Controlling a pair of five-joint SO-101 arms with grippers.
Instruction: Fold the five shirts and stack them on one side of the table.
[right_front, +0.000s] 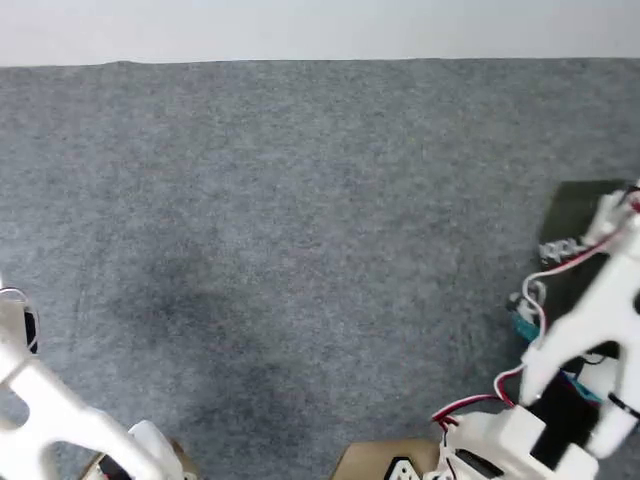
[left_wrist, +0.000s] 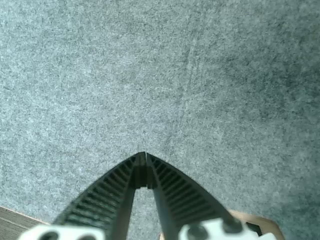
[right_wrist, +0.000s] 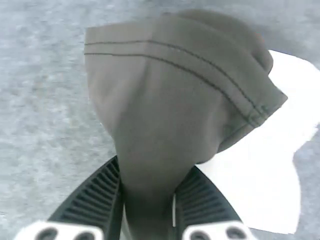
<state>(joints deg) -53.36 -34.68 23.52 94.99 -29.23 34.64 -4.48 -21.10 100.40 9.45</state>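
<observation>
Shirt (right_wrist: 170, 90) in dark olive-brown cloth sits pinched between the right jaws, which are clamped on a bunched fold of it. A double line of stitching runs along its hem. Beneath the shirt in the right wrist view lies a flat white piece (right_wrist: 260, 185). It may be another garment, but we cannot tell from this angle. From the high view we find the shirt (right_front: 580, 215) at the far right edge of the table (right_front: 300, 200), with the right arm (right_front: 585, 330) over it and red and white wires looping along that arm.

The left jaws are closed on nothing, their ribbed black tips meeting well above bare grey surface. The left arm (right_front: 60, 410) stands at the near left corner, well apart from the shirt.

We see the table covered in a grey, felt-like mat that spreads across nearly the whole high view. Faint darker patches mark the mat near its middle. A pale wall (right_front: 300, 30) runs along its far edge. A brown board (right_front: 370, 462) lies at the near edge between the two arms.
</observation>
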